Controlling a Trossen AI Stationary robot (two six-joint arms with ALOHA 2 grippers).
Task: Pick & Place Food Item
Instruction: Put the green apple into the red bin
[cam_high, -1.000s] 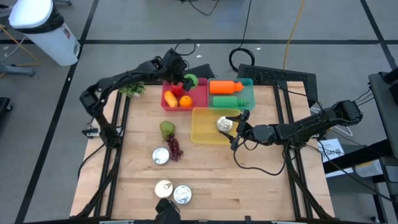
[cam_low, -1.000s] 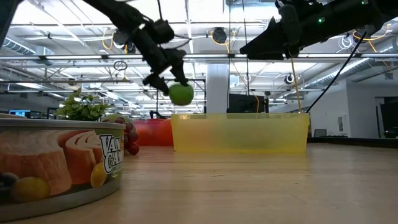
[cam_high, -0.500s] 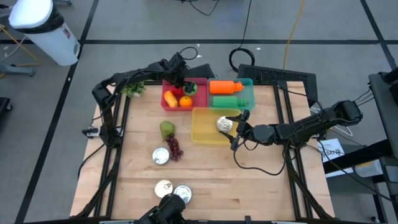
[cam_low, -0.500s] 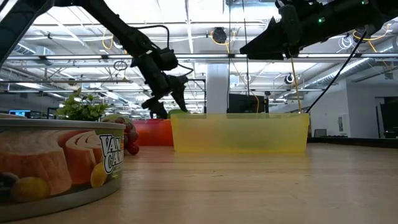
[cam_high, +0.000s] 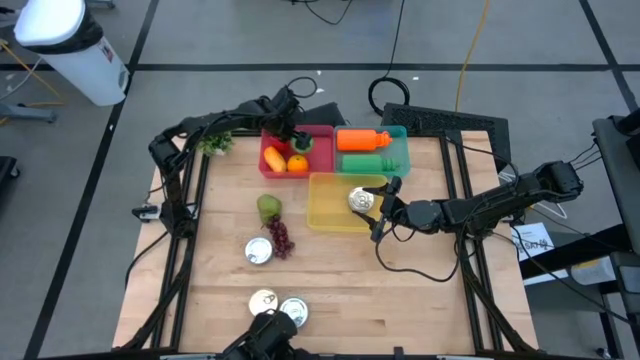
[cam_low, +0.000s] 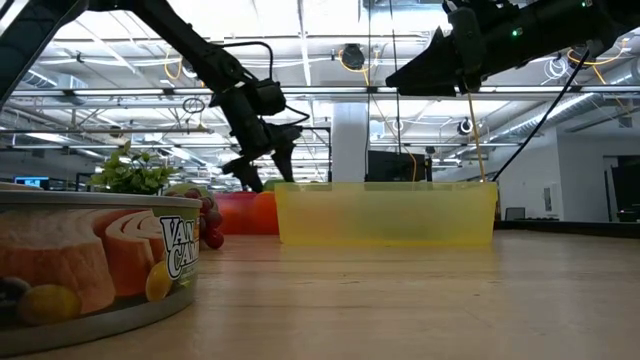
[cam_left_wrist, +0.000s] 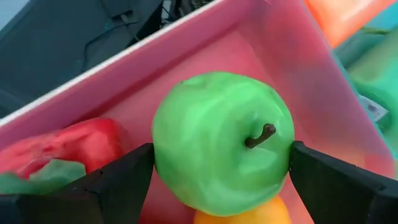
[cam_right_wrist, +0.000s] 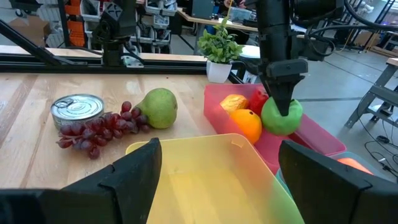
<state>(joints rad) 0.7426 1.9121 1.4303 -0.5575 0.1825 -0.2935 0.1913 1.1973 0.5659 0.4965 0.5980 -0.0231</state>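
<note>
A green apple (cam_left_wrist: 217, 140) sits between my left gripper's (cam_high: 298, 140) fingers, low inside the pink bin (cam_high: 325, 162) at the table's far side. The bin also holds an orange (cam_right_wrist: 247, 124) and a red fruit (cam_left_wrist: 68, 149). The right wrist view shows the left gripper reaching down onto the apple (cam_right_wrist: 281, 116). My right gripper (cam_high: 383, 207) is open and hovers at the right edge of the yellow bin (cam_high: 330, 215), next to a can (cam_high: 360, 200) lying in it. My left gripper pinches the green apple between its two fingers (cam_left_wrist: 124, 180), one on each side of its widest part (cam_left_wrist: 163, 155). The fingers come from above, pointing down. The stem (cam_left_wrist: 261, 134) faces up toward the wrist. The apple is just above the orange (cam_left_wrist: 239, 214); whether it rests on it I cannot tell.
A teal bin (cam_high: 400, 150) with an orange and a green bottle stands right of the pink bin. A pear (cam_high: 268, 208), grapes (cam_high: 281, 238) and a can (cam_high: 258, 250) lie mid-table. Two more cans (cam_high: 280, 308) sit near the near edge, and a small plant (cam_high: 213, 145) sits far left.
My left gripper has carried the green apple down and slightly toward the table's left, from above the pink bin's far right corner into the bin. In the low view the apple has dropped behind the yellow bin's rim. The right arm has kept still.
</note>
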